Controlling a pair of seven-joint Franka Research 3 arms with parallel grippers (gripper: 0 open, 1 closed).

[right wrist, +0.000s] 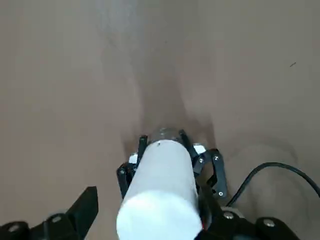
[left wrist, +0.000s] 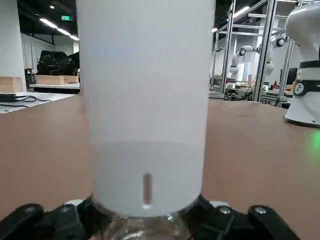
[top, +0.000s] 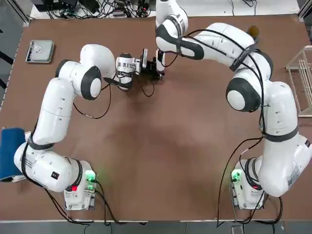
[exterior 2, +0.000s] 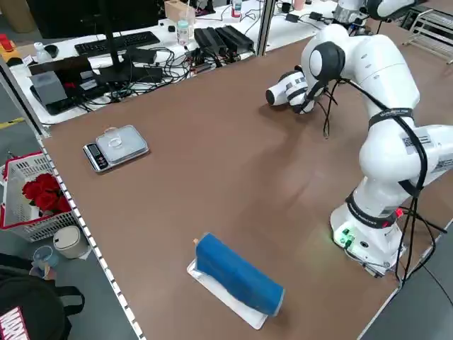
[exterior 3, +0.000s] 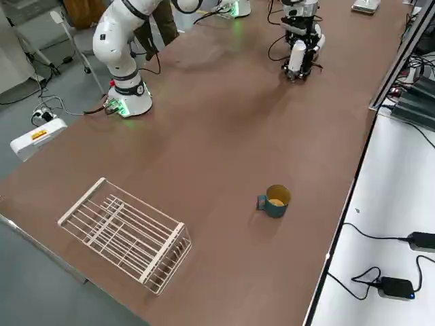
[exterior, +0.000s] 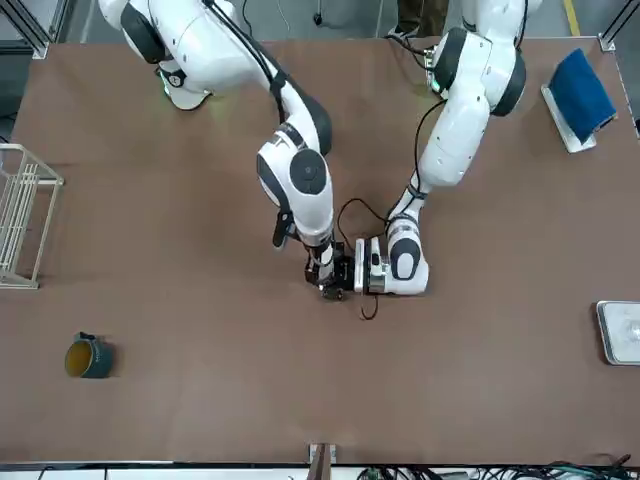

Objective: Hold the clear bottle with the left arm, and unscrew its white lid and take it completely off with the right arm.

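I see the left end effector [right wrist: 170,160] pinching the clear bottle [left wrist: 145,231] near the surface's middle; the right end effector [right wrist: 145,220], spread around the white lid [left wrist: 147,105], may slip when twisting, I judge.

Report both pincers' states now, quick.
Left pincer: shut on the clear bottle, just under the white lid.
Right pincer: open around the lid, not yet gripping.

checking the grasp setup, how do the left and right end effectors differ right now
The left end effector is shut on the clear bottle below the white lid; the right end effector straddles the lid, fingers apart. The left lies level along the table; the right points down. Both are black, two-fingered.
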